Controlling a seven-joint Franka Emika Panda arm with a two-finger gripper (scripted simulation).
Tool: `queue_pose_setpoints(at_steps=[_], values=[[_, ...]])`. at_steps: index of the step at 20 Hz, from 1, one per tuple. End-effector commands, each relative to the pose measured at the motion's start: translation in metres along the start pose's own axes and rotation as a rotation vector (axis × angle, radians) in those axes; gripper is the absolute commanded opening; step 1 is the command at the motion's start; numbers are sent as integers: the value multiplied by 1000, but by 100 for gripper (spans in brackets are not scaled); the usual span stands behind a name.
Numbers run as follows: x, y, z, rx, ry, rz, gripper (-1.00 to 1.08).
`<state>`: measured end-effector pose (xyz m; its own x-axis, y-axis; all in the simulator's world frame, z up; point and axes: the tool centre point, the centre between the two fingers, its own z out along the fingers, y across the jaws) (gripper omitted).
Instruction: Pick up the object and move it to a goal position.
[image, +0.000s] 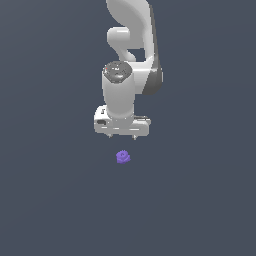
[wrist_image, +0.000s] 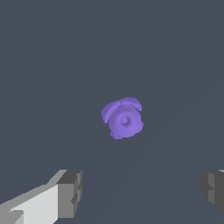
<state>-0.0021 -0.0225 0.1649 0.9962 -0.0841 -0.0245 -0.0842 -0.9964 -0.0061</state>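
The object (image: 123, 157) is a tiny purple lump, roundish and irregular, lying on the dark grey floor. In the wrist view the object (wrist_image: 123, 118) shows a round centre with curled lobes around it. My white gripper (image: 121, 136) hangs above it, pointing down, and does not touch it. Its two fingers stand far apart, so it is open with nothing between them. In the wrist view my gripper (wrist_image: 142, 192) shows one grey fingertip (wrist_image: 70, 193) and the other fingertip (wrist_image: 213, 189) at the frame's edge, with the object beyond the gap between them.
A flat dark grey surface (image: 50, 200) fills both views. The white arm (image: 131, 45) rises behind the gripper toward the top of the exterior view. No goal marker shows.
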Motion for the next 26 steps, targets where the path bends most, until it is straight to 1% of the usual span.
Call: queue_pose_setpoints(at_steps=[1,4,8,11,18,26], values=[[0,0,0,0,0,0,100],[0,-6,-1,3,4,-6,100],[0,-28,-6,13,19,-22,100],[-1,-34,-8,15,23,-22,100],[3,-30,-2,12,22,-45,100],[16,-19,25,3,23,-153,100]])
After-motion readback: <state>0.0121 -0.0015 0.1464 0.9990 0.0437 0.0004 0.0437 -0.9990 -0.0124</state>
